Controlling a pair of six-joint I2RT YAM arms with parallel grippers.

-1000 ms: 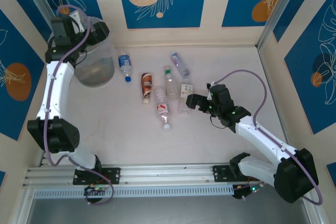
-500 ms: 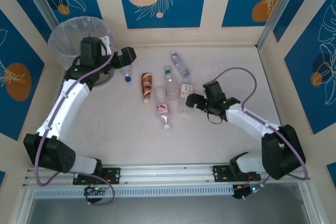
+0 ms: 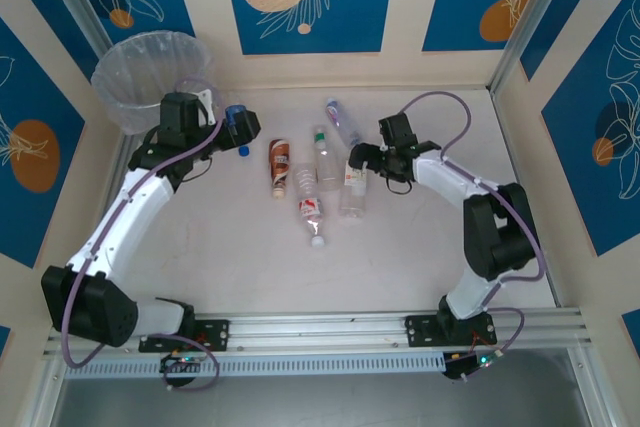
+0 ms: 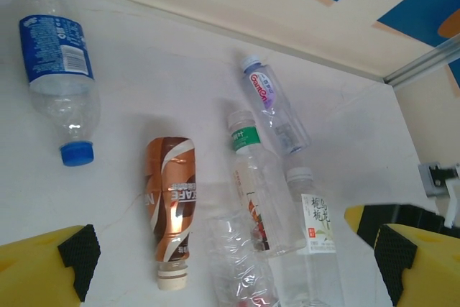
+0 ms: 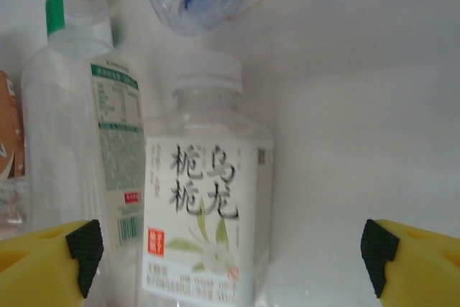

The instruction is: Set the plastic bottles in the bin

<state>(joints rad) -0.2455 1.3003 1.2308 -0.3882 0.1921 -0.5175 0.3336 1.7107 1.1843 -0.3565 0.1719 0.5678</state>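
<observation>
- Overhead, the left gripper is spread wide and empty, near the blue-label bottle.
- Right gripper: fingers apart, flanking the white-label bottle.
- Plastic bottles lie mid-table; bin stands far left.

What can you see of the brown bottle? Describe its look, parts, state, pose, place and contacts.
The brown bottle is small and plastic, wrapped almost wholly in a glossy brown label with white swirls and white letters. Its cream-white cap is on. It looks dented, its sides pressed in. It lies on its side on the white table, cap toward the near edge, between the blue-label bottle, which it lies apart from, and a crumpled clear bottle; whether it touches that one cannot be told.
</observation>
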